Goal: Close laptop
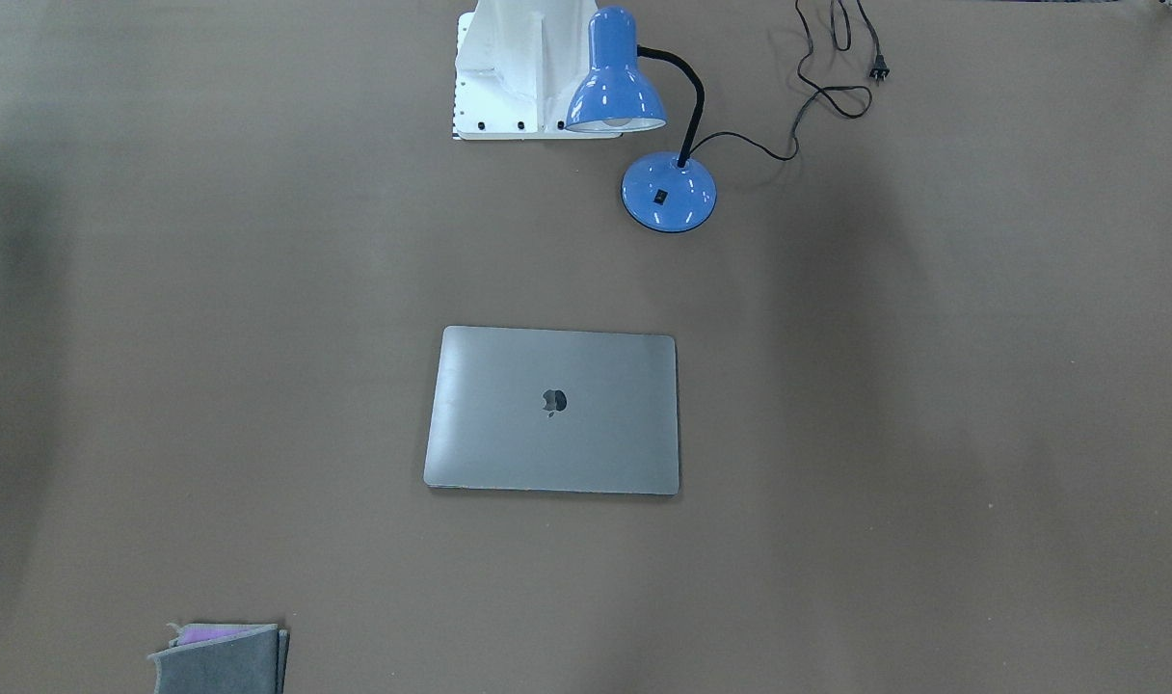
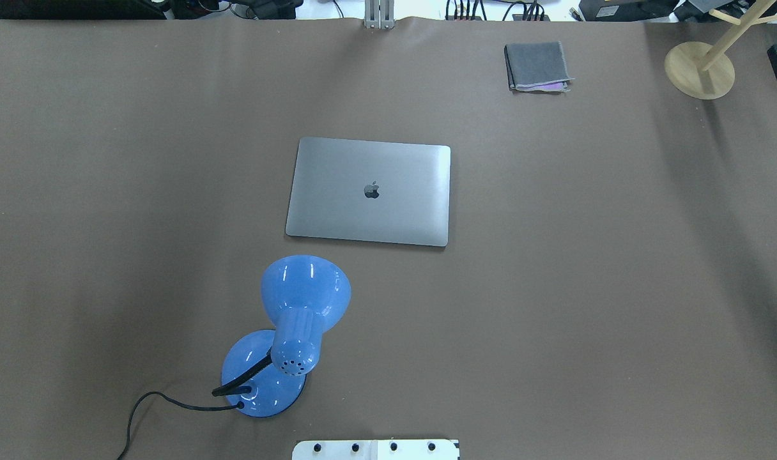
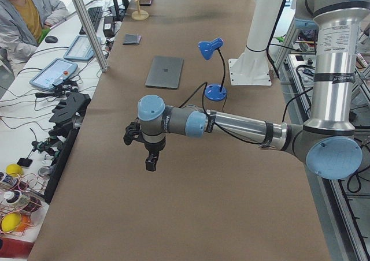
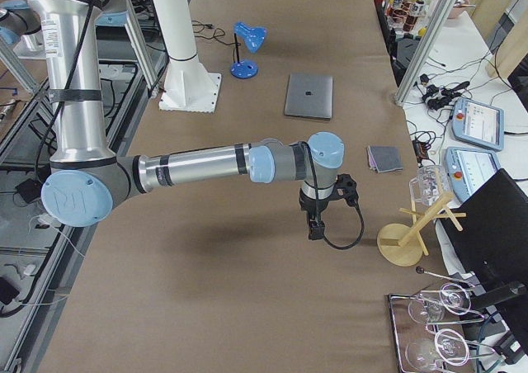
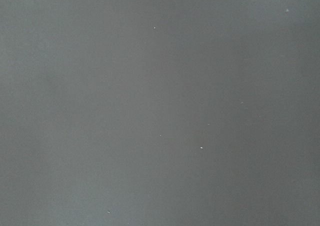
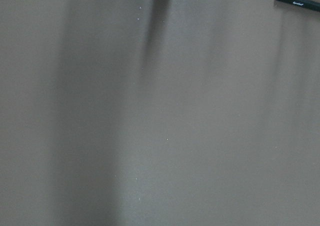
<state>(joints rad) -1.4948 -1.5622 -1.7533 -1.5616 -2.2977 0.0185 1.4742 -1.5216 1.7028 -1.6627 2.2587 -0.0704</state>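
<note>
The space-grey laptop [image 2: 369,191] lies flat in the middle of the table with its lid shut and the dark apple logo facing up. It also shows in the front-facing view [image 1: 554,411], the left view [image 3: 165,71] and the right view [image 4: 309,96]. My left gripper [image 3: 151,161] hangs over bare table far from the laptop, seen only in the left view. My right gripper [image 4: 316,225] hangs over bare table, seen only in the right view. I cannot tell whether either is open or shut. Both wrist views show the brown table cover, the right one also the corner of a black-framed object.
A blue desk lamp [image 2: 286,332] stands near the robot's base, its cord trailing off. A grey felt pouch [image 2: 537,66] lies at the far edge. A wooden stand [image 2: 701,67] is at the far right, with glasses [image 4: 437,332] beside it. An operator [image 3: 23,18] sits nearby.
</note>
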